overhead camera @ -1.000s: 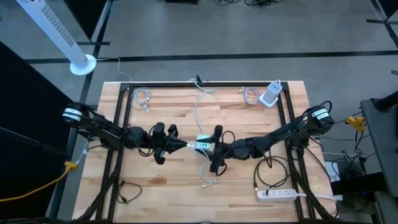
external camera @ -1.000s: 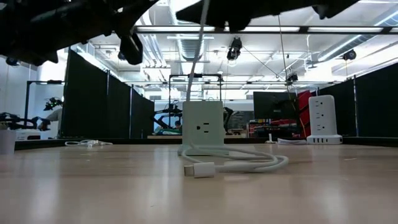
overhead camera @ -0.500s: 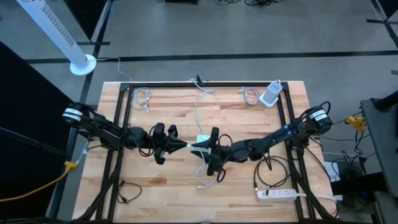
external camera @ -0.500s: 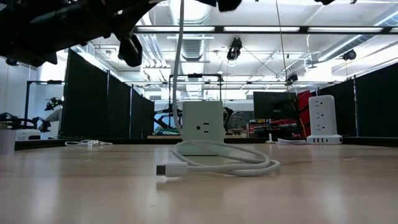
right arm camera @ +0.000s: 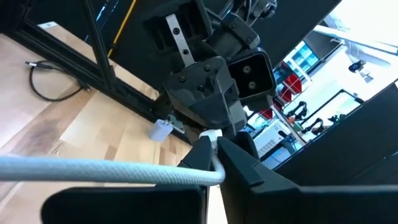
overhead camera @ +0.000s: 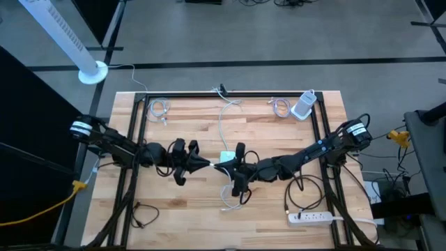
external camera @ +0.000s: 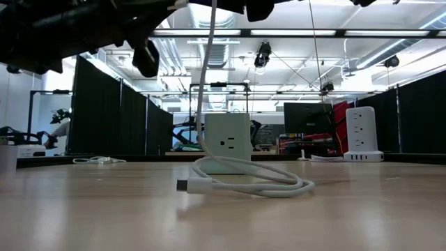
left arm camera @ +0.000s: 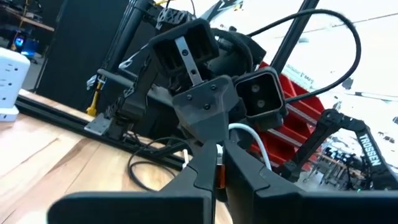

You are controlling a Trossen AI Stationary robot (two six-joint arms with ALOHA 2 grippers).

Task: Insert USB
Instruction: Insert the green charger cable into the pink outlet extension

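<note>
A white USB cable (external camera: pixel 206 90) hangs from my two grippers, which meet tip to tip above the table's middle. Its loop (overhead camera: pixel 233 199) and free plug (external camera: pixel 188 186) lie on the wood. My left gripper (overhead camera: pixel 211 164) is shut on the cable's other plug (right arm camera: pixel 210 135). My right gripper (overhead camera: pixel 224 167) faces it, shut on the cable (right arm camera: pixel 112 171) just behind that plug. A white cube charger (external camera: pixel 227 143) stands on the table under them, with its own cord running to the far edge. My left gripper pinches the small plug (left arm camera: pixel 217 169) at the cable's end between its two fingertips, coming about level from the table's left. The plug is held clear of the table. My right gripper pinches the white cable (right arm camera: pixel 211 175) between its two fingers, close behind the plug, coming level from the table's right. The cable bends up past the fingertips to the plug, and its other part hangs slack down to the table.
A white power tower (overhead camera: pixel 303 104) stands at the far right, a power strip (overhead camera: pixel 310 217) lies at the near right. Small coiled cables (overhead camera: pixel 159 108) (overhead camera: pixel 281 106) lie near the far edge, a black cable (overhead camera: pixel 143 216) at the near left. Black frame rails (overhead camera: pixel 139 132) run along the table's sides.
My right gripper has shut on the cable just behind the plug that my left gripper holds. The hanging cable has swung toward the table's left. Its loop and free plug have slid along the table toward the left edge.
</note>
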